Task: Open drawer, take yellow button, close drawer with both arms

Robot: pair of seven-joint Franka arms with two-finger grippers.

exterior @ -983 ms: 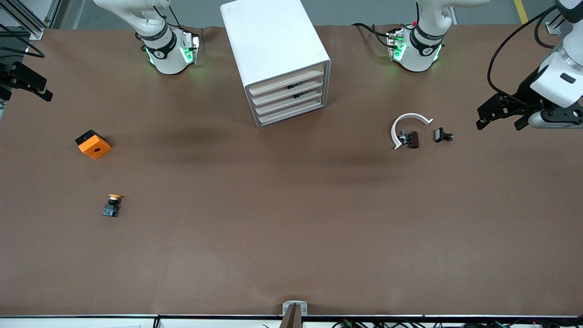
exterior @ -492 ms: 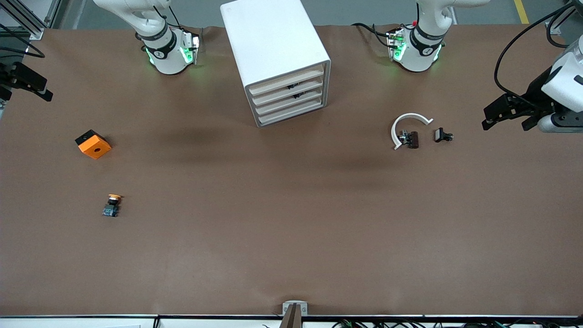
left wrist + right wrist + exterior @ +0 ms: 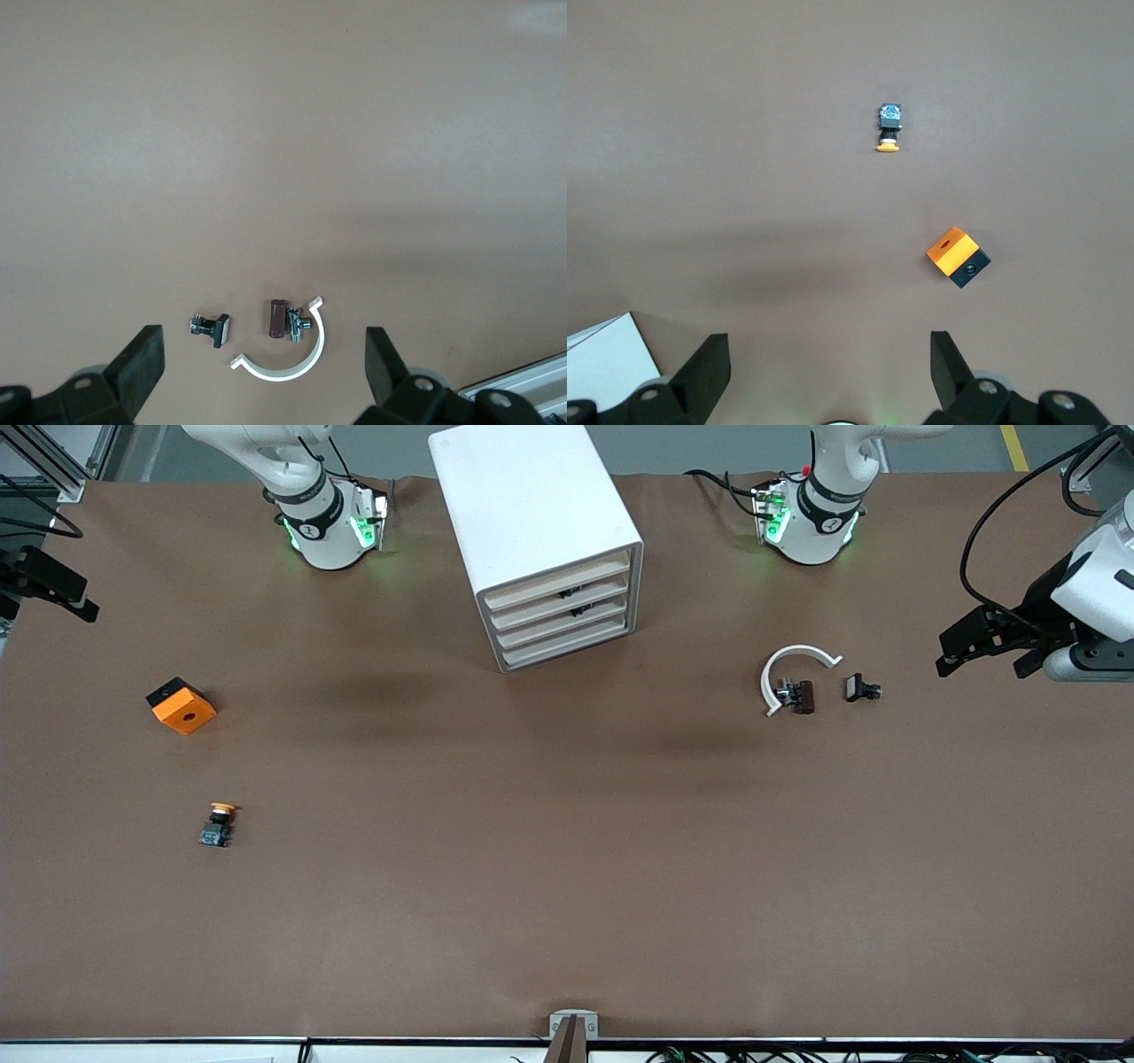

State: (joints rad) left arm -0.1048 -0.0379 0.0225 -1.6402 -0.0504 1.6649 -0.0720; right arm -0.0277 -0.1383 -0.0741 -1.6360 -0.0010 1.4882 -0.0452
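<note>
The white drawer cabinet (image 3: pixel 532 514) stands between the two arm bases, and its several drawers (image 3: pixel 561 613) are all pushed in. The button (image 3: pixel 218 824), with a yellow-orange cap and a blue base, lies on the brown table toward the right arm's end; it also shows in the right wrist view (image 3: pixel 889 129). My right gripper (image 3: pixel 53 592) hangs open and empty over the table's edge at that end (image 3: pixel 830 363). My left gripper (image 3: pixel 979 664) hangs open and empty over the left arm's end, above the clip parts (image 3: pixel 263 359).
An orange block (image 3: pixel 182 705) with a round hole lies beside the button, farther from the front camera (image 3: pixel 958 257). A white arc (image 3: pixel 795 666), a brown part (image 3: pixel 803 696) and a black clip (image 3: pixel 861 688) lie toward the left arm's end.
The left gripper has drawn back and risen a little toward its end of the table. The right gripper has barely shifted. Nothing on the table has moved.
</note>
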